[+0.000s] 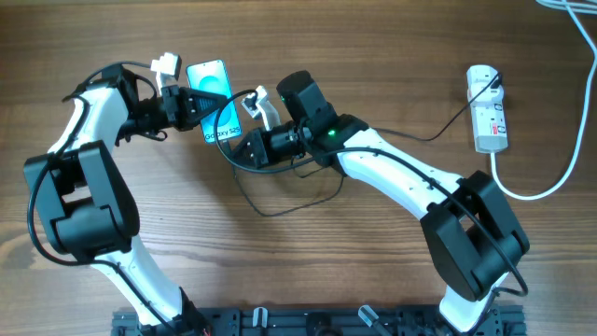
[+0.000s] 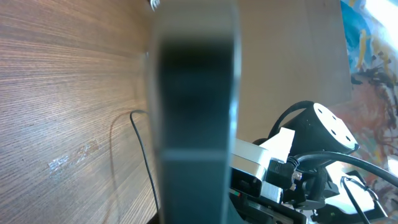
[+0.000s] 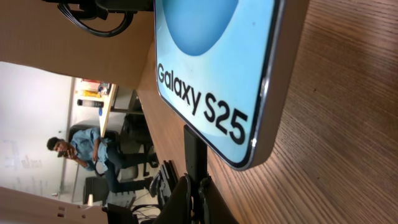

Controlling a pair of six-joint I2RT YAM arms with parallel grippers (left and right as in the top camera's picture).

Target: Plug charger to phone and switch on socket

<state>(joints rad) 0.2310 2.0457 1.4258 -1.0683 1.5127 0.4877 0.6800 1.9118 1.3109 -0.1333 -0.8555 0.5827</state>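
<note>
Now my left gripper [image 1: 189,103] pinches the pale-blue phone [image 3: 211,56], lettered "Galaxy S25"; right gripper [image 3: 193,190] pinches the charger [image 3: 193,152].

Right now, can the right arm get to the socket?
Probably yes, but not freely: the right gripper seems shut on the charger at the phone, while the socket lies far off on its own side.
</note>
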